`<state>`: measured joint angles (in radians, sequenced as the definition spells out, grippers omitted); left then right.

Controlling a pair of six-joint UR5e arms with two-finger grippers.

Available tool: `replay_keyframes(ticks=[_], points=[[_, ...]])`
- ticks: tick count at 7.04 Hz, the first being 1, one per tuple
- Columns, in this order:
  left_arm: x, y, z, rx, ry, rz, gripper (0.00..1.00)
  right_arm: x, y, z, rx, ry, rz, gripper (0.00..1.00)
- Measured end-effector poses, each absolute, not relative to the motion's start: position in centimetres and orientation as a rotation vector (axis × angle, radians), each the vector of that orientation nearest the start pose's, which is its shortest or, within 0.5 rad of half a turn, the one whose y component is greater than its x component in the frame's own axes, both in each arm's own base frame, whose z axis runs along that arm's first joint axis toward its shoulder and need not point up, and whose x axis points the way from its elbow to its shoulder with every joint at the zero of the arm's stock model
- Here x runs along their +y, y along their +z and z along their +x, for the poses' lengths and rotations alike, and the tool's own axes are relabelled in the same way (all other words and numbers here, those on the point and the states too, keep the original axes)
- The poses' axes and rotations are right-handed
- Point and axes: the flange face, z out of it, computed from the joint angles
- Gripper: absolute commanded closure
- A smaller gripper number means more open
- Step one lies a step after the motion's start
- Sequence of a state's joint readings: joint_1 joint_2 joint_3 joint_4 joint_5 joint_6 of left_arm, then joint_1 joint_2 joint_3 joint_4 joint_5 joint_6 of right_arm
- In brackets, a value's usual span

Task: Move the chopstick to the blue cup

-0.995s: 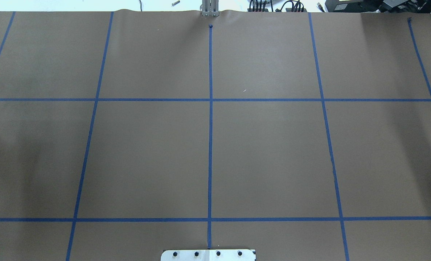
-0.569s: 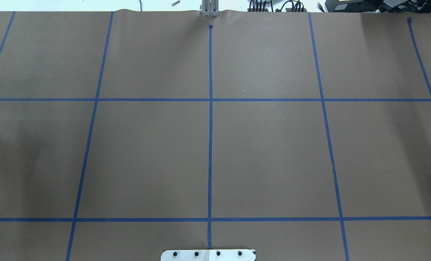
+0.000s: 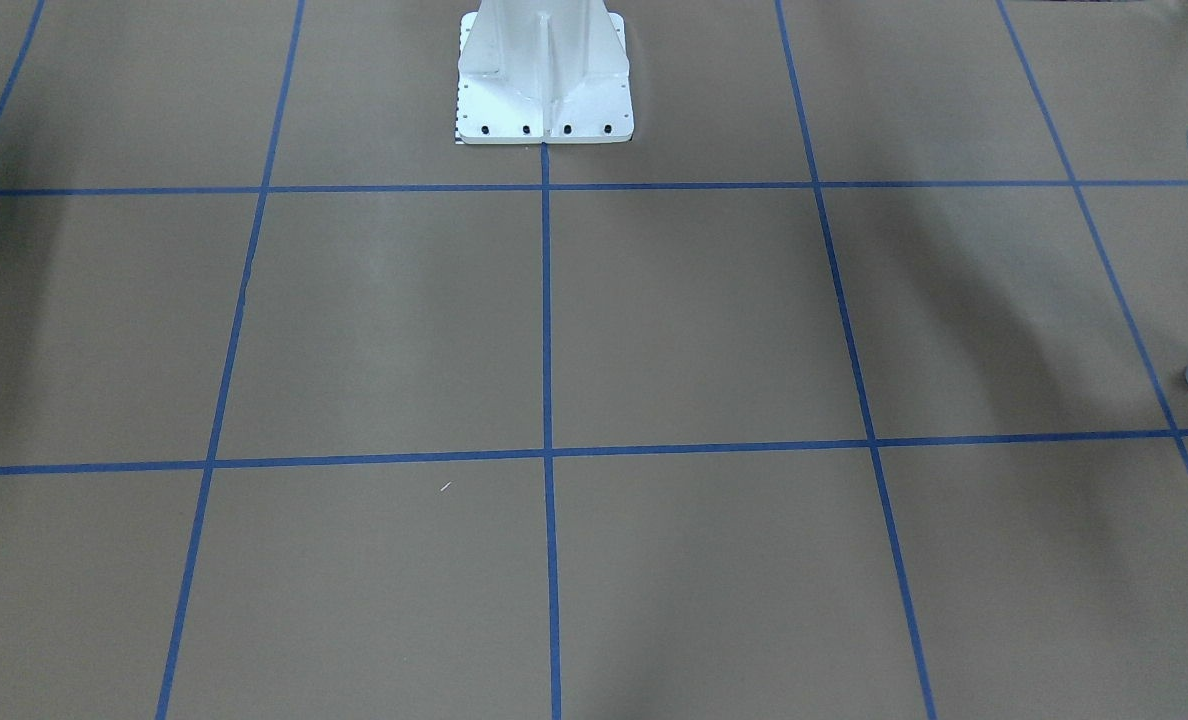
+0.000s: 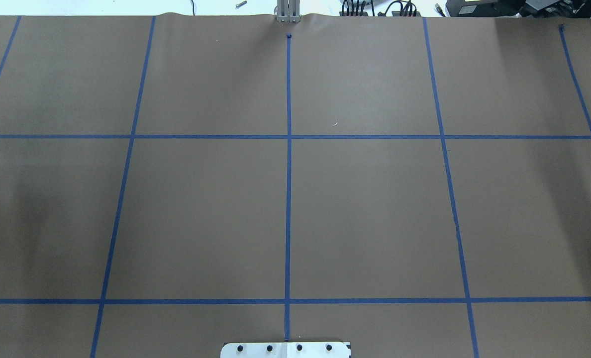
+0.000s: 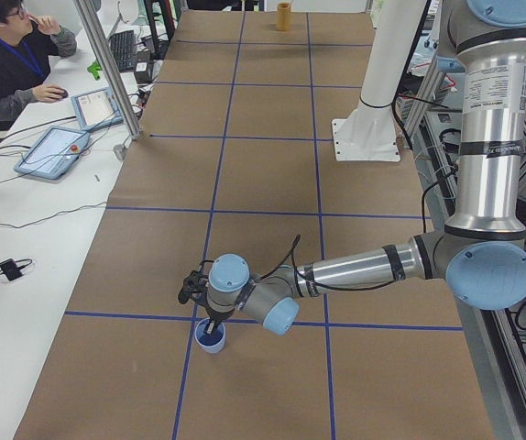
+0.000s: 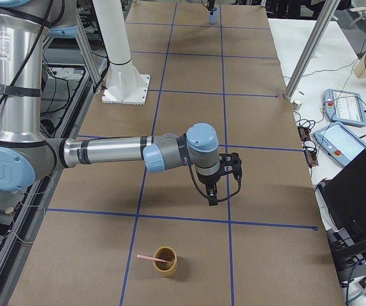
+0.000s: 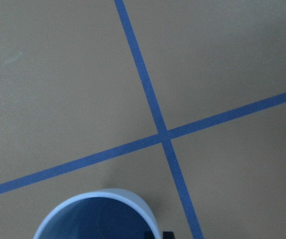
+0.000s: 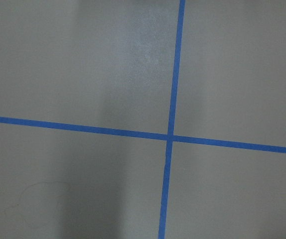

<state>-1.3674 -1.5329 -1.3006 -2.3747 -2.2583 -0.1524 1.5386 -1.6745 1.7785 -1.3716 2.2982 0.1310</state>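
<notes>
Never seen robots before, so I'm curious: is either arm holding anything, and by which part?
The chopstick lies unheld across a tan cup. The left end effector grips the blue cup by its rim.

The blue cup (image 7: 97, 215) stands at the bottom edge, cut off by the frame, its pale rim curving round a darker blue inside. Two blue tape lines (image 7: 142, 74) cross on the brown table paper (image 7: 58, 74) just above and right of the cup

The blue cup (image 5: 211, 340) stands at the counter's (image 5: 263, 174) left end; the chopstick (image 6: 150, 257) apparently rests in another cup (image 6: 166, 266) at its right end.
</notes>
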Motion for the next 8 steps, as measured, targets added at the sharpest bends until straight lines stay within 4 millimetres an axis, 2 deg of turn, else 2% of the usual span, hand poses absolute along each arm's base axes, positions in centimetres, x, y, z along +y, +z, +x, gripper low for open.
replay_keyframes(ticks=[1,2,3,5,6,7,8], points=[[-48.5,71.4,2.8,0.771,0.227,0.368,1.00,-46.5,58.6,5.2,-0.744,-0.019,0.239,0.00],[-48.8,69.2,3.0,0.807,0.238,0.379,1.00,-46.4,58.7,5.2,-0.744,-0.019,0.241,0.00],[-49.4,66.2,3.2,0.825,0.239,0.379,1.00,-46.2,58.9,5.2,-0.744,-0.018,0.239,0.00],[-50.6,57.4,4.0,0.804,0.190,0.342,1.00,-46.0,59.1,5.2,-0.745,-0.017,0.235,0.00],[-50.9,52.1,5.8,0.802,0.141,0.315,1.00,-45.9,59.3,5.2,-0.745,-0.015,0.232,0.00],[-51.3,47.2,9.2,0.812,0.091,0.288,1.00,-45.8,59.4,5.2,-0.745,-0.014,0.229,0.00],[-51.8,42.3,14.0,0.822,0.036,0.260,1.00,-45.7,59.6,5.2,-0.745,-0.013,0.225,0.00]])
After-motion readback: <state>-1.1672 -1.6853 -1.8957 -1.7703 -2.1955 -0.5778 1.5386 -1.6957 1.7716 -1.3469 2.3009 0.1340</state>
